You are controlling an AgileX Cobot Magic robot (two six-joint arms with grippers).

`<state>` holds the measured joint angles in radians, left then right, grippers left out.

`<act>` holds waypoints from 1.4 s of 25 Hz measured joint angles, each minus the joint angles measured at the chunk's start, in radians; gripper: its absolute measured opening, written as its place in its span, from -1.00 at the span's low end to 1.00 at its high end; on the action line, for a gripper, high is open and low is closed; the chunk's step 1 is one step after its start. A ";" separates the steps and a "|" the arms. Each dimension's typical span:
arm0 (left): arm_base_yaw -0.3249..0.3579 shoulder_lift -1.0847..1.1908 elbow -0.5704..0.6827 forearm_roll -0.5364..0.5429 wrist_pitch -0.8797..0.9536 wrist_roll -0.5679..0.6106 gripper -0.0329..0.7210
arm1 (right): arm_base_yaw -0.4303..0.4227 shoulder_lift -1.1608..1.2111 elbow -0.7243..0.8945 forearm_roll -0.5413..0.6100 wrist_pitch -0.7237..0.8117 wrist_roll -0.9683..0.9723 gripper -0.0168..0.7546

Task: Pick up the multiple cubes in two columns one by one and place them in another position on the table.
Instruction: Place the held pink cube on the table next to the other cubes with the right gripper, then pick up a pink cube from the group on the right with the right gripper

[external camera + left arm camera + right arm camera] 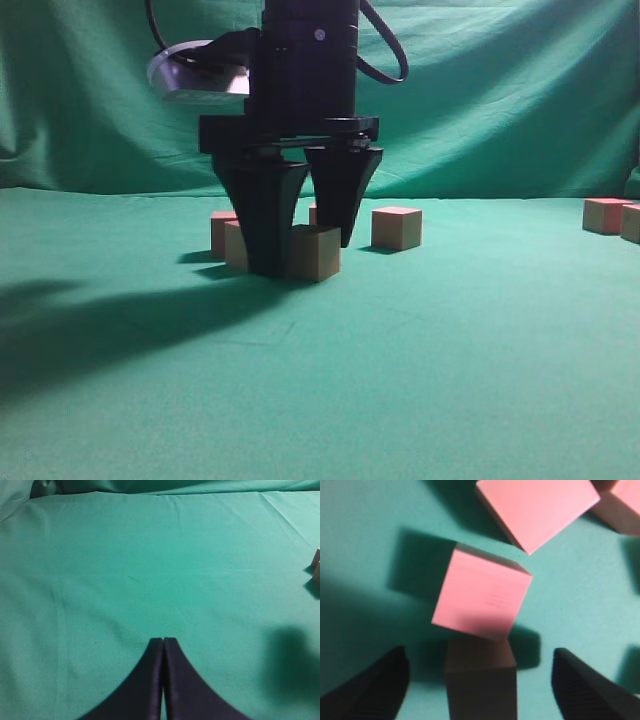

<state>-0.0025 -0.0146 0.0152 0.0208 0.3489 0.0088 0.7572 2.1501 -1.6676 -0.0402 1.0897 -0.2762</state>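
My right gripper [305, 255] stands low over a cluster of cubes on the green table [420, 380], with its jaws open. One shadowed cube [480, 680] rests on the cloth between the two fingers, and cloth shows on both sides of it. Touching its far corner is a pink-topped cube [482, 597], with two more cubes [537, 507] beyond. From the side, that cube [313, 252] sits by the near finger. My left gripper [163, 641] is shut on nothing above bare cloth.
Further cubes stand behind the gripper [222, 232] and to its right [396, 227]. Two cubes [605, 215] sit at the far right edge of the table. Cube edges [316, 565] peek in at the right of the left wrist view. A green backdrop hangs behind.
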 joint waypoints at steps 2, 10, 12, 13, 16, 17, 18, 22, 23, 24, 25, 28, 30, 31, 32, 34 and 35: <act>0.000 0.000 0.000 0.000 0.000 0.000 -0.91 | 0.000 0.000 0.000 0.000 0.000 0.001 0.49; 0.000 0.000 0.000 0.000 0.000 0.000 -0.91 | 0.000 -0.043 0.000 0.000 0.012 0.005 0.56; 0.000 0.000 0.000 0.000 0.000 0.000 -0.91 | 0.000 -0.080 0.000 -0.009 0.030 0.020 0.56; 0.000 0.000 0.000 0.000 0.000 0.000 -0.91 | 0.000 -0.097 0.000 -0.011 0.040 0.034 0.56; 0.000 0.000 0.000 0.000 0.000 0.000 -0.91 | 0.000 -0.171 -0.002 -0.013 0.056 0.090 0.56; 0.000 0.000 0.000 0.000 0.000 0.000 -0.91 | 0.000 -0.194 -0.002 -0.013 0.061 0.100 0.56; 0.000 0.000 0.000 0.000 0.000 0.000 -0.91 | 0.000 -0.231 -0.002 -0.013 0.066 0.112 0.56; 0.000 0.000 0.000 0.000 0.000 0.000 -0.91 | 0.000 -0.358 -0.002 -0.027 0.124 0.125 0.56; 0.000 0.000 0.000 0.000 0.000 0.000 -0.91 | 0.000 -0.393 -0.002 -0.046 0.137 0.135 0.56; 0.000 0.000 0.000 0.000 0.000 0.000 -0.91 | 0.000 -0.423 -0.002 -0.071 0.145 0.150 0.56; 0.000 0.000 0.000 0.000 0.000 0.000 -0.91 | 0.000 -0.457 -0.002 -0.097 0.149 0.176 0.56; 0.000 0.000 0.000 0.000 0.000 0.000 -0.91 | -0.004 -0.542 -0.002 -0.193 0.154 0.248 0.56; 0.000 0.000 0.000 0.000 0.000 0.000 -0.91 | -0.021 -0.596 0.003 -0.243 0.155 0.289 0.56; 0.000 0.000 0.000 0.000 0.000 0.000 -0.91 | -0.043 -0.616 0.014 -0.258 0.155 0.297 0.56; 0.000 0.000 0.000 0.000 0.000 0.000 -0.91 | -0.074 -0.638 0.024 -0.269 0.157 0.301 0.56; 0.000 0.000 0.000 0.000 0.000 0.000 -0.91 | -0.155 -0.665 0.046 -0.282 0.160 0.324 0.56; 0.000 0.000 0.000 0.000 0.000 0.000 -0.91 | -0.209 -0.669 0.058 -0.282 0.160 0.334 0.56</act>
<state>-0.0025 -0.0146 0.0152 0.0208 0.3489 0.0088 0.5483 1.4811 -1.6092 -0.3218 1.2495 0.0578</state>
